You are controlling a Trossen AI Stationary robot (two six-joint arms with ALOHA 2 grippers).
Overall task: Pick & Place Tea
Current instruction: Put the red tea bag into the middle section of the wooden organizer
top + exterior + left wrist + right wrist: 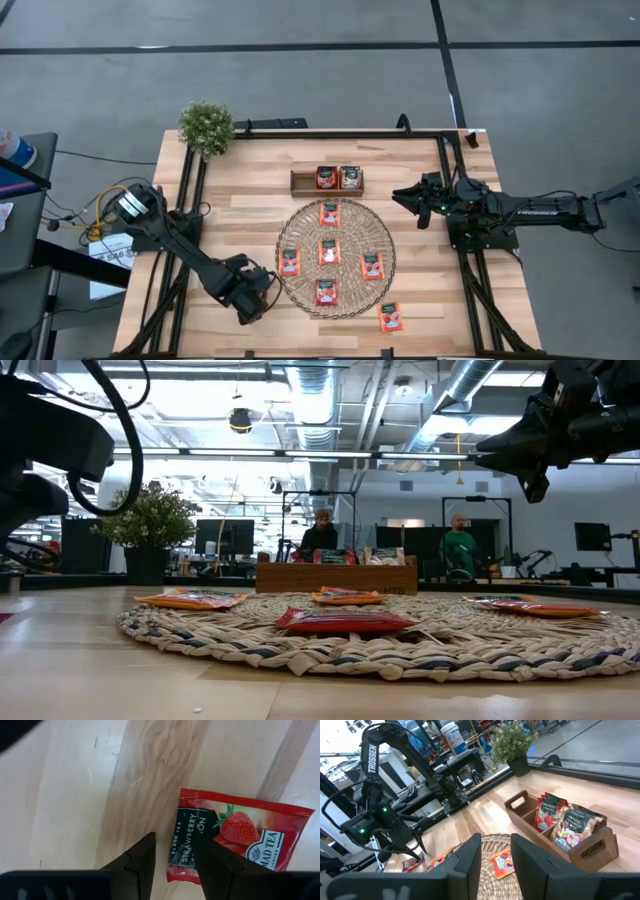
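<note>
Potted plant (206, 126): upright at the far left corner of the wooden table (240, 205).

Left gripper (257, 292): found low over the table's near left part, just off the left rim of the woven mat (300, 225). Its fingers (140, 862) are held apart, pinching nothing. A strawberry sachet (235, 840) lies flat on the bare wood beneath them, one edge under the gap between the fingertips. Whether a finger touches it could not be established; it appears not to be gripped.

Mat: round, centred on the table. Five red-orange tea sachets are laid flat on it, apart from one another: one on the left side (290, 262), one in the middle (329, 251), one at the far side (330, 213), one at the near side (326, 292) and one on the right side (372, 266).

Wooden tray (303, 181): placed just beyond the mat. Two sachets stand in it side by side — a red one (326, 177) and a pale one (350, 177).

Stray sachet (391, 317): flat on the bare table, just off the mat's near right rim.

Right gripper (412, 198): raised above the table to the right of the tray, pointed toward the mat. Its fingers (470, 862) are parted, with nothing between them.
</note>
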